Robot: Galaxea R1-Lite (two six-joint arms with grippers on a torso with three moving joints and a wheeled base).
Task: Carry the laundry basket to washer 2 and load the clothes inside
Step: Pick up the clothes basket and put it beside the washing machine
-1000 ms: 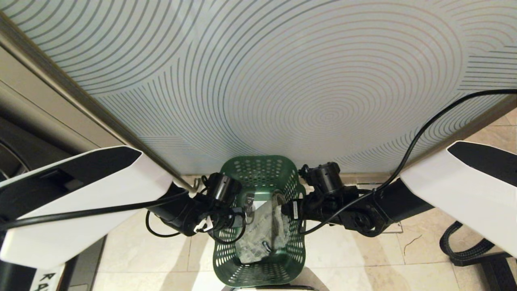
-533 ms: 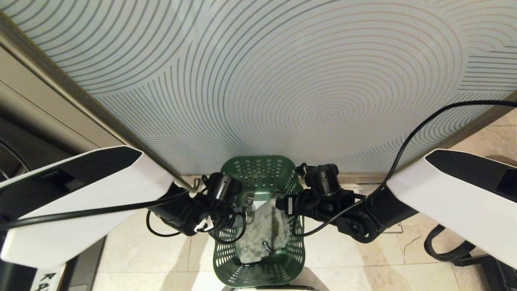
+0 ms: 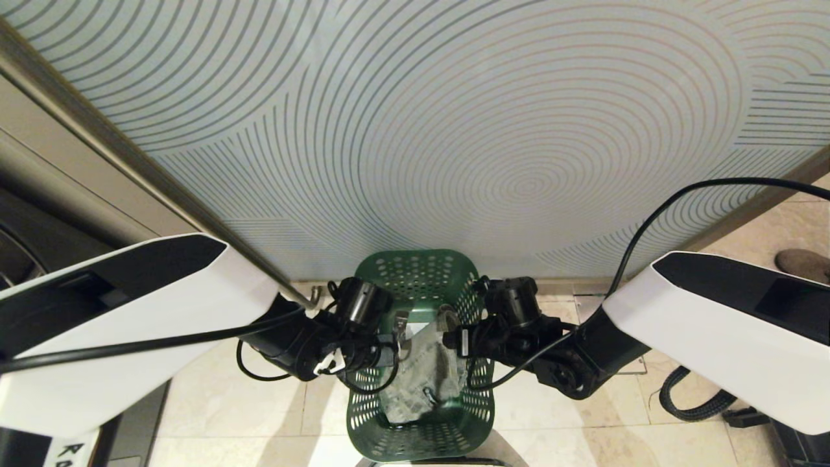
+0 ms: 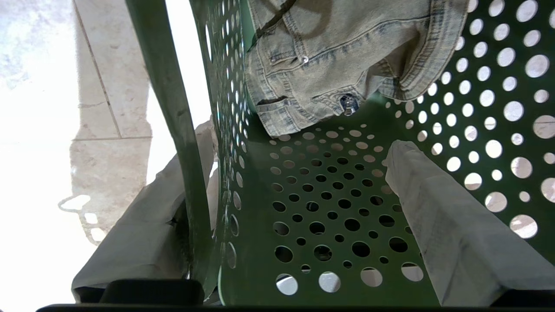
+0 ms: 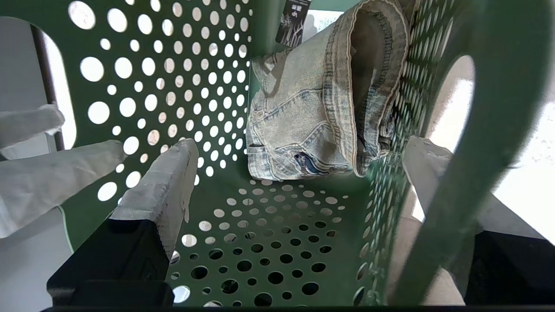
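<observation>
Sitting on the pale tile floor, right up against the wall with the ring pattern (image 3: 454, 130), is the green laundry basket (image 3: 420, 272). Light blue jeans (image 3: 421, 370) lie crumpled at the bottom of the basket.

The left gripper (image 3: 395, 337) is at the basket's left rim. Its two fingers are wide apart, one inside the basket and one outside, with the green wall between them. They are not squeezing it.

The right gripper (image 3: 450, 334) is at the basket's right rim. Its fingers are wide apart too, one inside (image 5: 160, 186) and one outside, on each side of the wall.

A dark shoe (image 3: 803, 261) shows on the floor, far to the right of the basket.
</observation>
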